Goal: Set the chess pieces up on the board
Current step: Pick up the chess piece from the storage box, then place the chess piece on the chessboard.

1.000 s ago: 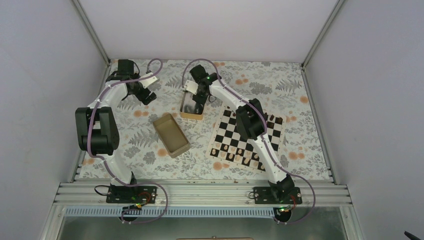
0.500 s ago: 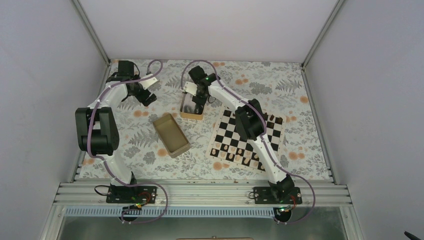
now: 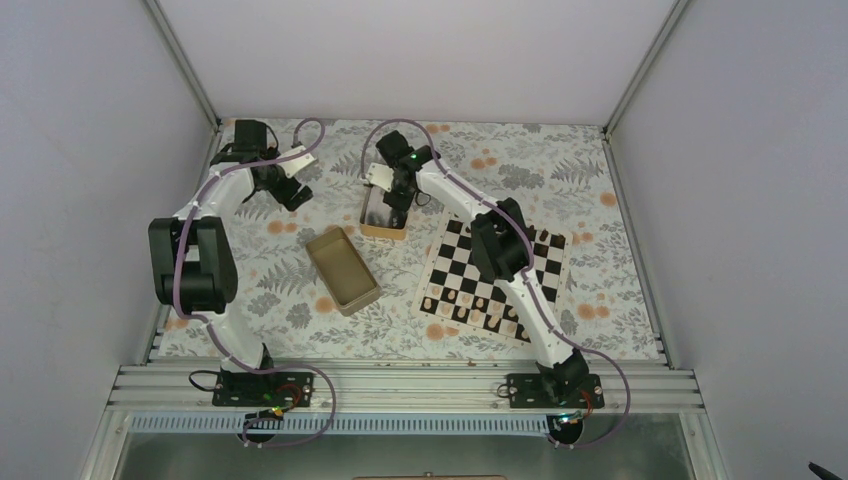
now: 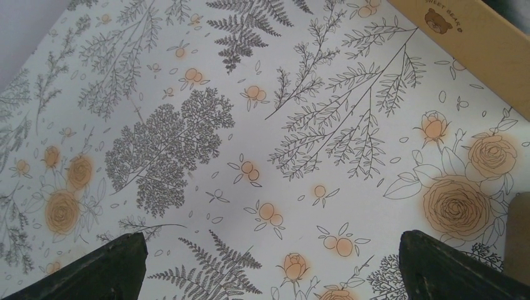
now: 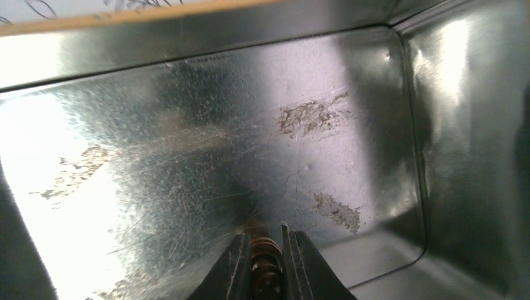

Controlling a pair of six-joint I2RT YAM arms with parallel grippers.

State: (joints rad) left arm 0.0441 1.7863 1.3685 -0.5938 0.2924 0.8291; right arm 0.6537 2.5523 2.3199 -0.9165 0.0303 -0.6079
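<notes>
Poses basically unchanged since a second ago. Right end effector (image 5: 264,235) inside tin (image 5: 187,125), clenched on brown chess piece (image 5: 266,257); left end effector (image 4: 275,253) released over bench (image 4: 187,125).

The board (image 3: 450,270) is checked black and white, the tin (image 3: 343,268) golden, the chess piece (image 5: 265,262) brown; the cloth (image 3: 560,170) shows grey ferns and orange roses.

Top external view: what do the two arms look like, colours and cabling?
Both arms have white links with bulky black joint housings. A purple-grey cable loops along the left arm and the right arm, down to black base plates. A green light glows near the right wrist. The fingers are dark.
</notes>
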